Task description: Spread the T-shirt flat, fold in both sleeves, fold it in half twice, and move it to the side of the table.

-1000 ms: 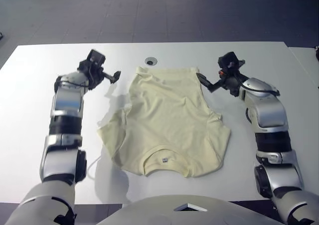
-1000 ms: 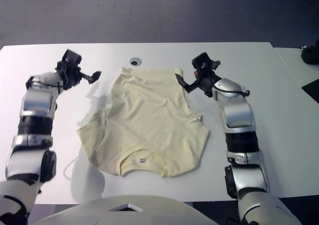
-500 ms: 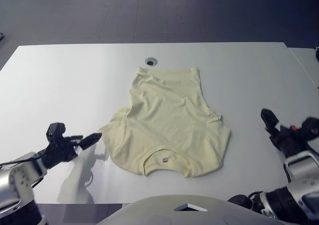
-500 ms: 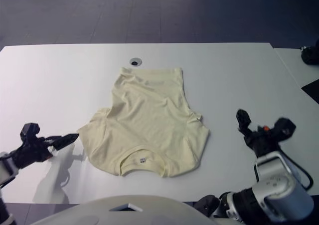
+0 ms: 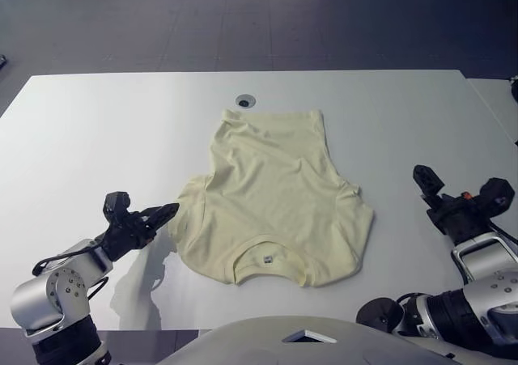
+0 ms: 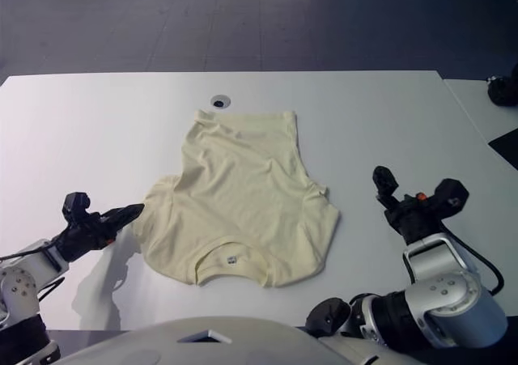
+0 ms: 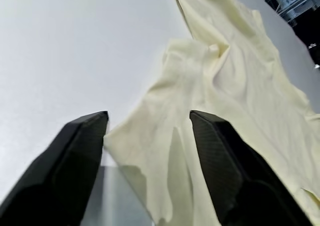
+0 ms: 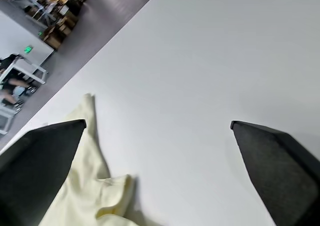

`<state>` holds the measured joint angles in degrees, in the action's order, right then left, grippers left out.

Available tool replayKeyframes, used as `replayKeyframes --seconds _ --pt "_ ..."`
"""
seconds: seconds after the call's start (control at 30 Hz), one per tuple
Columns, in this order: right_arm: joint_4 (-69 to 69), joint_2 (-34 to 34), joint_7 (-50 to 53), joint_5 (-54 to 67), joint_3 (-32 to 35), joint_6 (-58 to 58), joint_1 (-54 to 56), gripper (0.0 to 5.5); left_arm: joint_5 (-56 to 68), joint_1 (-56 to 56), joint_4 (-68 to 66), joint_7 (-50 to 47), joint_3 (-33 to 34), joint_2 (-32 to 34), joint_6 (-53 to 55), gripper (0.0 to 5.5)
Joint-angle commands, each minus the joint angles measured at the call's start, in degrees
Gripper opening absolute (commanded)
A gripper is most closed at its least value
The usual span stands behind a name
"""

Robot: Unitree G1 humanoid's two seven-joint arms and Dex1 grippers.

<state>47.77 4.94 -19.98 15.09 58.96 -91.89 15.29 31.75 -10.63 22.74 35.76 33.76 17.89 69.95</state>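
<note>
The pale yellow cloth T-shirt [image 5: 275, 195] lies mid-way on the white surface [image 5: 97, 130], collar toward the near edge. My left tool [image 5: 160, 215], released, faces its sleeve just ahead. My right tool [image 5: 460, 201], also released, is farther away.

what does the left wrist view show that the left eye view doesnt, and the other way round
Left wrist view adds: a close look at the rumpled sleeve edge of the pale yellow cloth T-shirt, framed by the open black fingers of the left gripper. Left eye view adds: the shirt's whole outline, its collar label, the round grey grommet beyond the hem, and the open right gripper, apart from the shirt. Shared: T-shirt, left gripper, white table.
</note>
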Motion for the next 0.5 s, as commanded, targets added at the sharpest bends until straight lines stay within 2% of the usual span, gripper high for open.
replayKeyframes --seconds 0.03,0.4,0.5 --pt "-0.91 0.70 0.98 0.53 -0.23 -0.50 0.48 5.40 2.65 -3.72 -0.13 -1.71 -1.13 -0.06 4.84 2.11" --pt "-1.31 1.89 1.91 0.84 -1.31 -0.11 0.31 5.40 5.21 -1.21 -3.40 -7.96 0.87 0.38 2.74 0.01" --pt "-1.50 1.78 1.95 1.01 -1.46 0.03 -0.02 5.40 5.02 -0.64 -6.08 -9.78 2.83 2.13 2.54 0.01"
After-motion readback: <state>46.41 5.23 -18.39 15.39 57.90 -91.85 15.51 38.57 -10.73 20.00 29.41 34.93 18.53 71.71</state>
